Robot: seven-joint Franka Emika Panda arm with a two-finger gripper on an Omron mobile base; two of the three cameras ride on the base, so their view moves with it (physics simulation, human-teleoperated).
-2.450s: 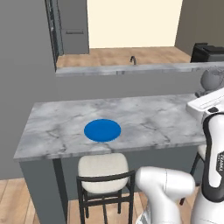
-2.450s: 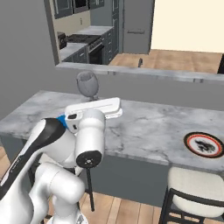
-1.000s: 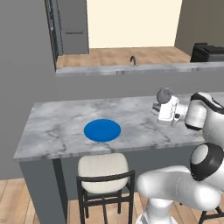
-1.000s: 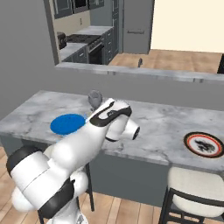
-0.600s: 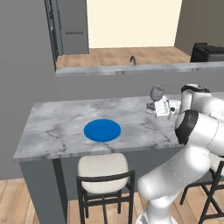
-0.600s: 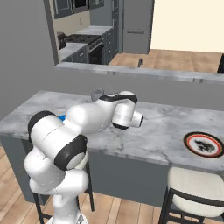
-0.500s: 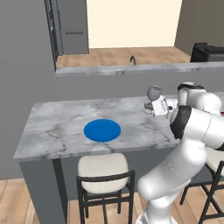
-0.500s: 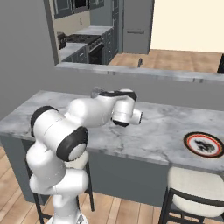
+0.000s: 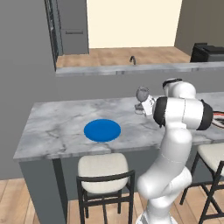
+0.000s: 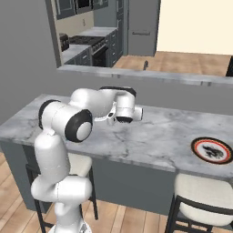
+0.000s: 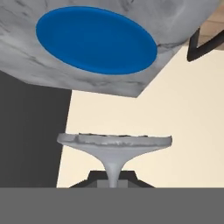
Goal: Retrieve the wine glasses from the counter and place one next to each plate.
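I have the gripper [image 11: 113, 183] clamped on the thin stem of a wine glass [image 9: 141, 95]; in the hand view the stem runs down between the fingertips and the round foot spreads just beyond them. From the left base view the glass looks upright, its bowl above the hand and its foot low over the marble bar top [image 9: 57, 127]; I cannot tell whether the foot is touching the marble or just above it.

So I judge I am in the placing step for glass 1: it is over the bar, to the right of the blue plate [image 9: 102, 130] and somewhat behind it, near but clearly apart from it. The plate has a white-seated stool [image 9: 103, 167] tucked in front of it.

Next I would bring the glass closer to the blue plate's edge, lower it until the foot sits flat, then part the fingers and back away without knocking the stem.

Farther along the bar, the plate with the reddish-brown rim [image 10: 212, 150] has no glass beside it, so I judge a 2nd trip is due. Beyond the bar a raised ledge [image 9: 131, 68] crosses the room.
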